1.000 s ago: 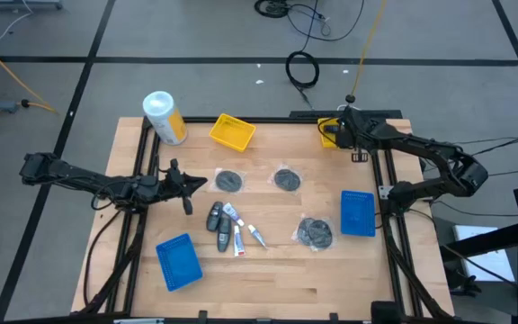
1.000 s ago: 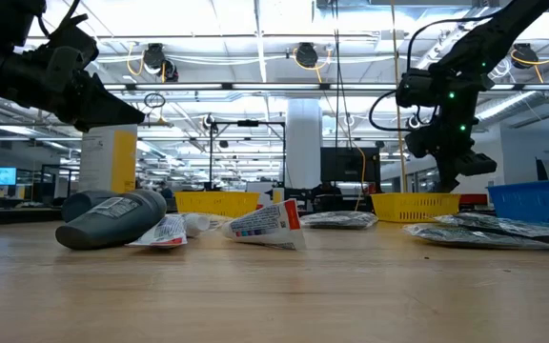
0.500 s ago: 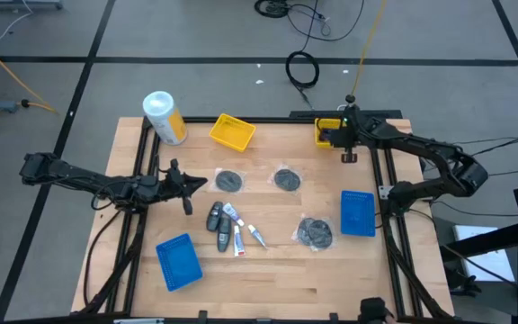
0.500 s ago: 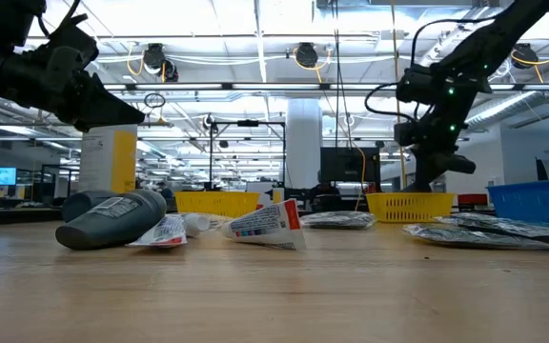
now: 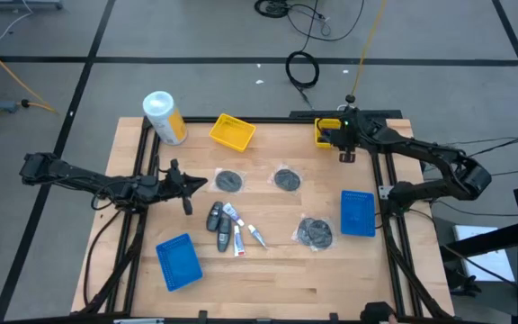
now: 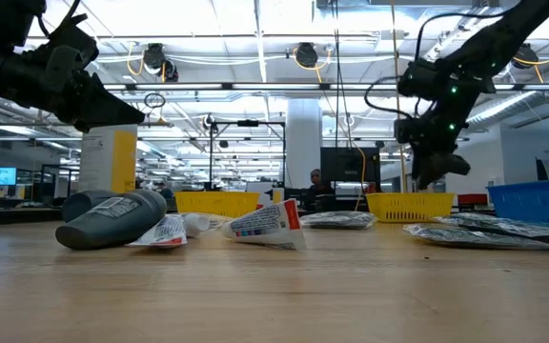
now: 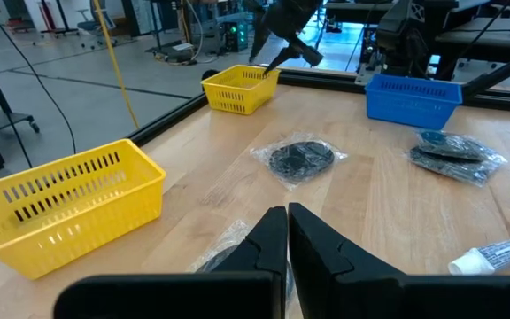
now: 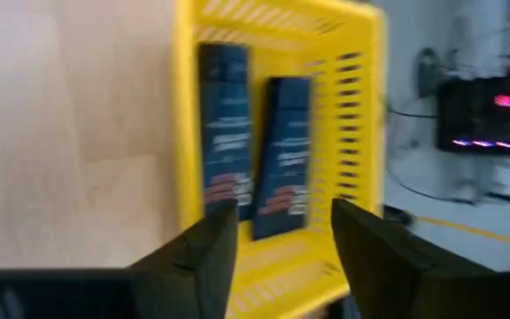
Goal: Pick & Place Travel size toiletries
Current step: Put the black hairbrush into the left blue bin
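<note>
Right gripper (image 5: 346, 146): hovers just inside the yellow tray (image 5: 325, 133) at the table's far right corner, fingers spread wide and holding nothing; it looks to have just let something go.
Tray contents: two black packets (image 8: 253, 144) lie side by side, flat on the tray's floor, seen past the parted fingers (image 8: 199, 251) in the right wrist view.
Left gripper (image 5: 187, 186): waits above the table's left-middle, fingers (image 7: 268, 241) pressed together and empty, aimed at the wrapped discs.
Still to sort: dark bottles (image 5: 216, 219) and white tubes (image 5: 244, 233) are bunched near the table's centre, toward the near edge; wrapped discs (image 5: 229, 180) lie apart farther back, one beside the blue tray (image 5: 358, 213) at the right edge.
Why so: the packets appear grouped in one tray by kind, leaving the other yellow tray (image 5: 232, 131) and near-left blue tray (image 5: 177, 262) for the rest.
Change: a second ago the right gripper covered the corner tray; it has since shifted only a little, still hanging over it. The left arm has not moved.
</note>
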`<state>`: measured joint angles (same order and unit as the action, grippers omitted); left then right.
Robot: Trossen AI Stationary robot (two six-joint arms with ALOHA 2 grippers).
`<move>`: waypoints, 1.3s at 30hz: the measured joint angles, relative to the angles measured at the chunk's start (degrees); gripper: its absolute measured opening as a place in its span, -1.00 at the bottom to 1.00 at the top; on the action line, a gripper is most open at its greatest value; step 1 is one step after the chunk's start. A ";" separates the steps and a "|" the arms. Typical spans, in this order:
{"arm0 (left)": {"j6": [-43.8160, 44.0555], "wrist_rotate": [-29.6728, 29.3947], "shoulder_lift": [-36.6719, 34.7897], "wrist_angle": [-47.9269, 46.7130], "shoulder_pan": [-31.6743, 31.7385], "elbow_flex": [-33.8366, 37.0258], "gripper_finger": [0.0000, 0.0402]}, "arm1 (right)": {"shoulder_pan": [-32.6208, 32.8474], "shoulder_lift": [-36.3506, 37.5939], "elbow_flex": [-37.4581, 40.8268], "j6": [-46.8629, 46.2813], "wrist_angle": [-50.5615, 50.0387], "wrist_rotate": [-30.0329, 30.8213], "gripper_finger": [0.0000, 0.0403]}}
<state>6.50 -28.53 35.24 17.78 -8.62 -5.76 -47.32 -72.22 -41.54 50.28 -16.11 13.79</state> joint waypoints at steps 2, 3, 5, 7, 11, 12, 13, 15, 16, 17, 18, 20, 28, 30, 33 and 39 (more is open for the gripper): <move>0.00 0.01 0.01 0.00 0.00 0.00 -0.92 | 2.22 1.30 0.00 -3.76 2.34 1.53 -0.02; 0.00 -0.01 0.00 0.00 0.01 0.00 -0.92 | 3.44 1.95 0.00 -6.17 3.38 1.52 0.00; 0.00 0.01 0.02 0.00 0.01 0.00 -0.92 | 6.20 3.10 0.00 -11.95 5.52 0.56 0.02; 0.00 0.01 0.00 0.00 0.01 0.00 -0.92 | 8.89 3.98 0.00 -19.15 7.67 -2.74 0.02; 0.27 0.04 0.01 0.02 0.01 0.00 -0.92 | 13.32 4.21 2.00 -36.27 16.45 -18.23 -0.04; 0.52 0.04 0.02 0.02 0.00 0.00 -0.92 | 14.71 4.22 4.09 -39.06 21.59 -23.30 -0.06; 0.74 0.06 0.02 0.02 0.00 0.00 -0.92 | 16.22 4.09 6.77 -41.18 27.81 -28.11 -0.07; 0.97 0.06 0.00 0.02 0.01 0.00 -0.92 | 20.07 3.25 12.96 -45.33 42.77 -34.14 -0.11; 0.98 0.06 0.01 0.02 -0.01 0.00 -0.92 | 22.12 2.72 16.19 -47.31 50.54 -34.89 -0.13; 0.96 0.06 0.00 0.08 -0.01 0.00 -0.92 | 24.18 2.16 19.15 -49.10 57.99 -34.52 -0.15; 0.98 0.06 0.02 0.37 -0.01 0.02 -0.92 | 26.47 1.45 21.86 -50.30 64.60 -33.06 -0.16; 0.95 0.06 0.02 1.37 0.00 0.02 -0.92 | 31.14 -0.08 26.45 -51.34 74.46 -28.87 -0.20; -5.04 1.93 7.51 13.06 -2.87 0.01 -0.92 | 49.35 -5.53 30.40 -47.56 81.40 -13.57 -0.29; -5.77 0.10 11.46 13.48 -3.80 -1.04 -0.92 | 52.76 -7.21 29.35 -46.52 81.44 -10.85 -0.30; -3.33 -4.43 17.71 6.99 -4.30 -6.34 -0.92 | 57.26 -10.56 27.00 -46.16 81.43 -6.94 -0.33; 9.27 -11.11 30.95 -22.78 -2.33 -24.47 -0.92 | 63.42 -19.44 20.72 -46.63 81.05 -1.65 -0.35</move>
<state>15.77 -39.63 66.19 -5.00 -10.95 -30.23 16.09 -91.66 -20.82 3.65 64.94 12.14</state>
